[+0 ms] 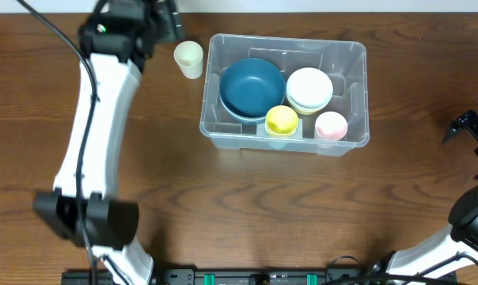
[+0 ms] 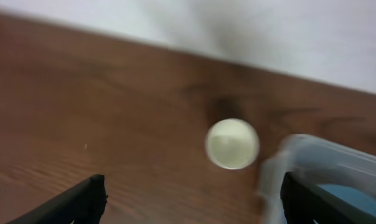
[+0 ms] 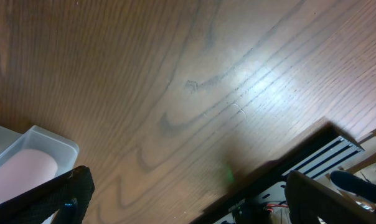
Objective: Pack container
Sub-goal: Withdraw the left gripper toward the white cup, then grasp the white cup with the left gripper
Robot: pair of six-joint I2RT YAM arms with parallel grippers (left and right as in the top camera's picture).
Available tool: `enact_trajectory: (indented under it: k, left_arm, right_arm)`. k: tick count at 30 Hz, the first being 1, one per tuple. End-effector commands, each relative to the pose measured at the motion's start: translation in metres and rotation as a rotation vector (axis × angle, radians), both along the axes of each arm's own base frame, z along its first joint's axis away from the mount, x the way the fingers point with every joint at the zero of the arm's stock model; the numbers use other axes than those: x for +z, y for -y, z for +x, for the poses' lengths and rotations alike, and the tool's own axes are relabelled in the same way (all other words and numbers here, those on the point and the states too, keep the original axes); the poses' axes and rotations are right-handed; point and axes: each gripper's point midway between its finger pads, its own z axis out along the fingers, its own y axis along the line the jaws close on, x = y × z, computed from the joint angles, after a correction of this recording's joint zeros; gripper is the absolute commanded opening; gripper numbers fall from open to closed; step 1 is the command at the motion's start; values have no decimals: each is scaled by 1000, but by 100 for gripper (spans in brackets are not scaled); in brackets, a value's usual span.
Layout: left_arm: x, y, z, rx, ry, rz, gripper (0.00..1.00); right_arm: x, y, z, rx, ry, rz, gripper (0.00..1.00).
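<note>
The clear plastic container point(image 1: 346, 55) stands at the back middle of the table. In it are a blue bowl point(image 1: 252, 85), a white bowl point(image 1: 309, 89), a yellow cup point(image 1: 282, 121) and a pink cup point(image 1: 331, 126). A cream cup point(image 1: 188, 58) stands upright on the table just left of the container; it also shows in the left wrist view point(image 2: 232, 144). My left gripper point(image 2: 191, 202) is open and empty, above and short of the cream cup. My right gripper point(image 3: 188, 199) is open and empty at the right edge, away from the container point(image 3: 38, 143).
The wooden table point(image 1: 247, 206) ends at a white wall at the back point(image 2: 269, 31). A black rail point(image 3: 319, 158) runs along the table's edge near the right arm. The left arm's base point(image 1: 85, 218) stands at the front left.
</note>
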Motion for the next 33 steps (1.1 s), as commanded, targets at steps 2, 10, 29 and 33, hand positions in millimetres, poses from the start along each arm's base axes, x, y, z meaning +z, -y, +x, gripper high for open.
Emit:
enact_trajectory:
  k: [2, 10, 29, 33]
  left_arm:
    - [-63, -10, 18, -2, -125, -127, 90]
    - [-148, -22, 44, 25, -237, -135, 90]
    - [-224, 1, 58, -41, -326, -222, 89]
    - [-228, 3, 55, -42, -339, -221, 76]
  right_arm:
    - [7, 2, -3, -25, 16, -17, 99]
    - [7, 2, -3, -25, 16, -17, 99]
    - [7, 2, -3, -25, 16, -17, 99]
    - [7, 2, -3, -25, 16, -17, 99]
